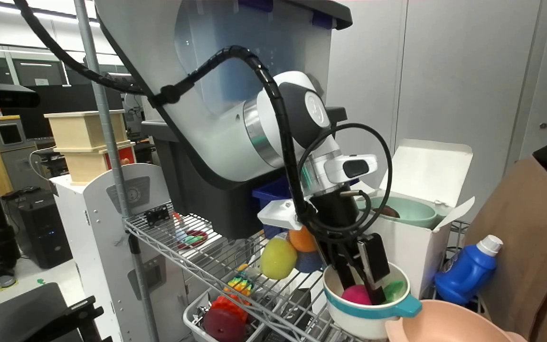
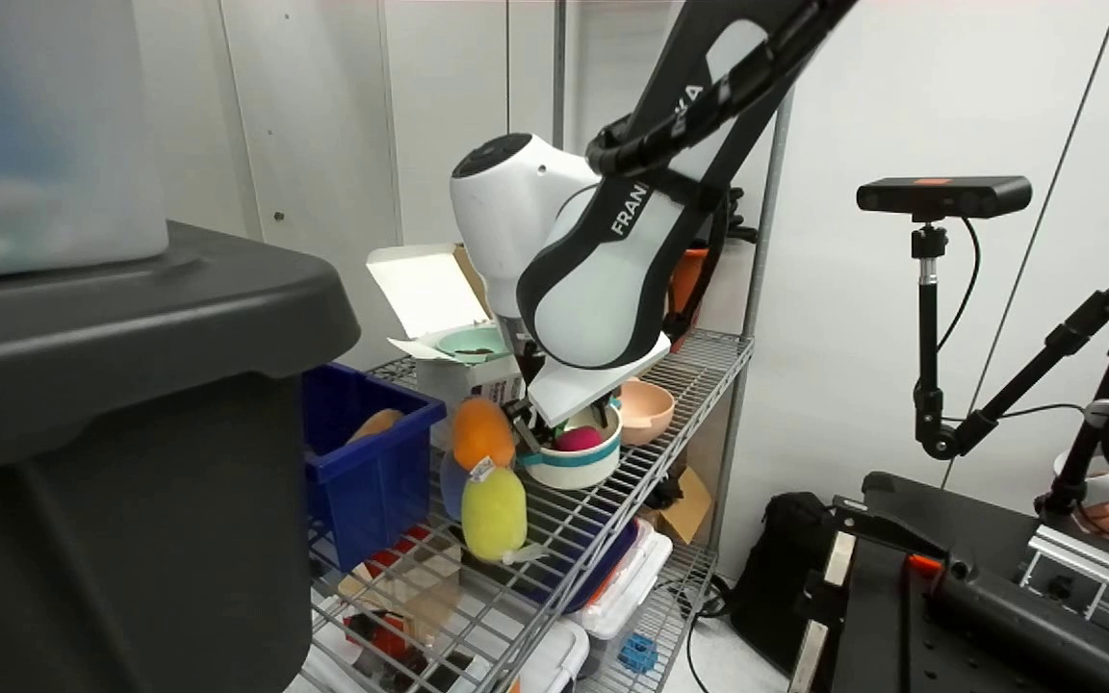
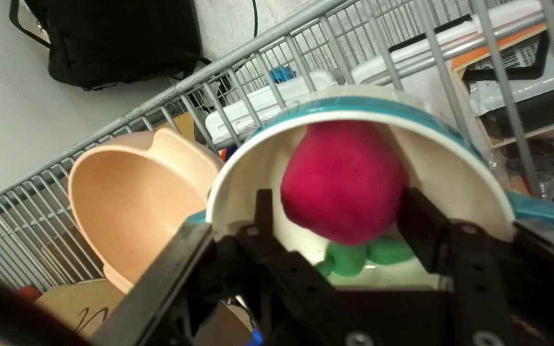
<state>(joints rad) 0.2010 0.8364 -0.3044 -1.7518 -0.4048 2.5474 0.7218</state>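
The parted pincer straddles the pink object inside the white pot, near the long outer edge of the wire shelf, so centring before squeezing should even the grip.

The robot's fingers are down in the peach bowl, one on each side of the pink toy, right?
Almost, but wrong dish: in the wrist view, the fingers are down in the white pot with the teal band, one on each side of the pink toy. The peach bowl sits beside the pot.

The rounded magenta object sits inside the teal-banded pot.
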